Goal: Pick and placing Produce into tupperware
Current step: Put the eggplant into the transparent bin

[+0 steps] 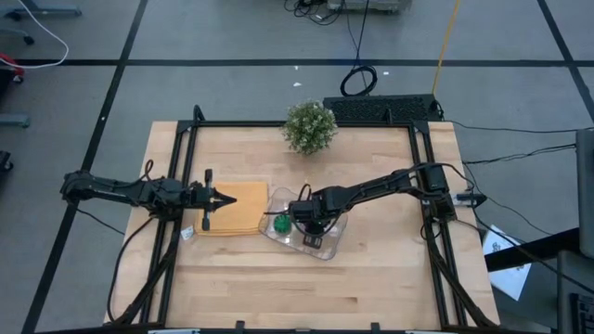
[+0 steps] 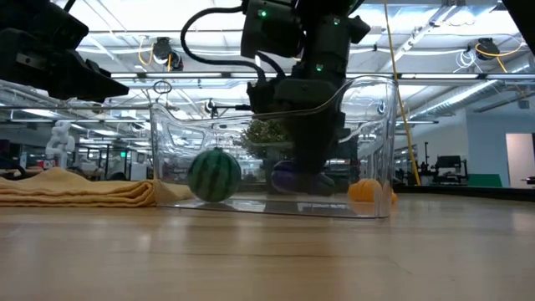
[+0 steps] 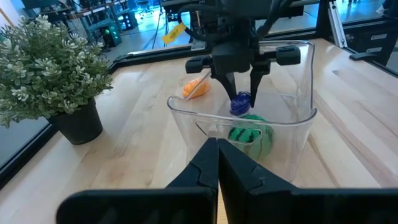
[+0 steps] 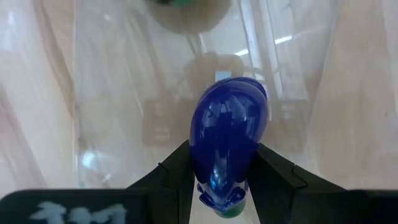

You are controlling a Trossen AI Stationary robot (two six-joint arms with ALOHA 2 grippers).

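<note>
Now right gripper (image 3: 243, 94) clamps purple piece (image 4: 227, 140) inside tupperware (image 2: 368, 109); left gripper (image 3: 217, 152) closed, empty.

So the background stuff: there's a light butcher-block wooden table (image 1: 371, 269) with a black frame (image 1: 306, 123) running round its edges. A bushy little potted plant (image 1: 309, 126) sits at the top middle of the overhead shot, right on the table's far edge. A tan-yellow folded cloth mat (image 1: 239, 210) lies left of center. Behind the plant there's a black box (image 1: 382, 109) with cables (image 1: 358, 80) looping over the grey floor, upper middle.
</note>
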